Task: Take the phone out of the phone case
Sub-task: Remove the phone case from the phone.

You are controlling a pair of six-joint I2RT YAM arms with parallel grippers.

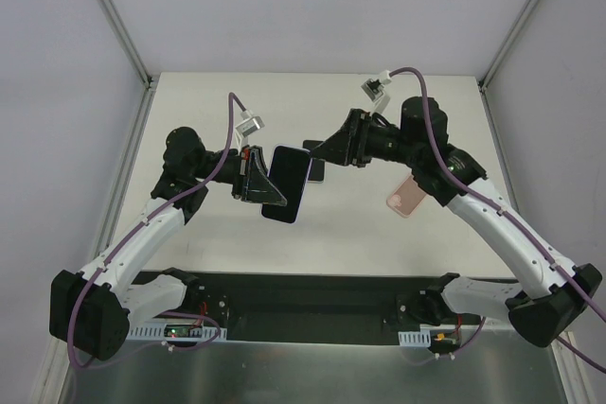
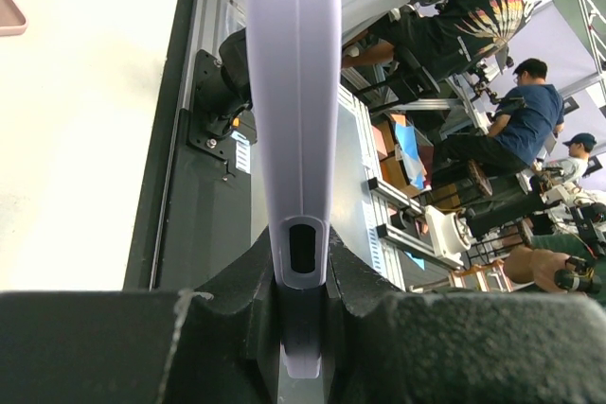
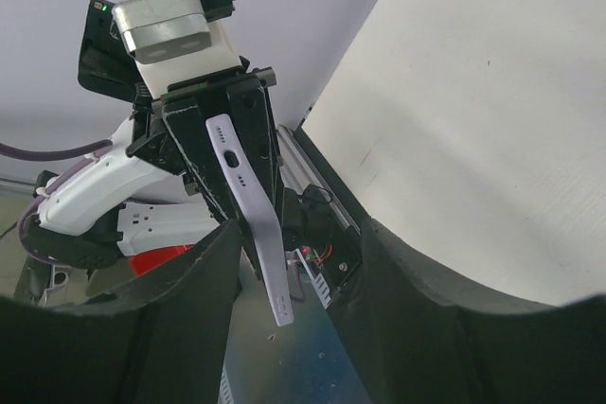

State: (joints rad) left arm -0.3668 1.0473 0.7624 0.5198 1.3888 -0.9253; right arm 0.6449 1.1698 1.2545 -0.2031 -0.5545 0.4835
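The phone (image 1: 287,184) shows its dark screen and sits inside a lavender phone case (image 1: 305,169), held in the air over the table's middle. My left gripper (image 1: 254,177) is shut on the case's left side. In the left wrist view the case's side (image 2: 294,92) runs straight up from the clamped left gripper (image 2: 301,276). My right gripper (image 1: 317,152) stands open at the case's upper right corner. In the right wrist view the case's thin edge (image 3: 254,224) hangs between the right gripper (image 3: 298,248) fingers, close to the left finger (image 3: 189,281).
A pink phone-shaped thing (image 1: 405,198) lies flat on the white table (image 1: 379,243) under the right arm; its corner shows in the left wrist view (image 2: 9,18). A black rail (image 1: 303,300) with the arm bases runs along the near edge.
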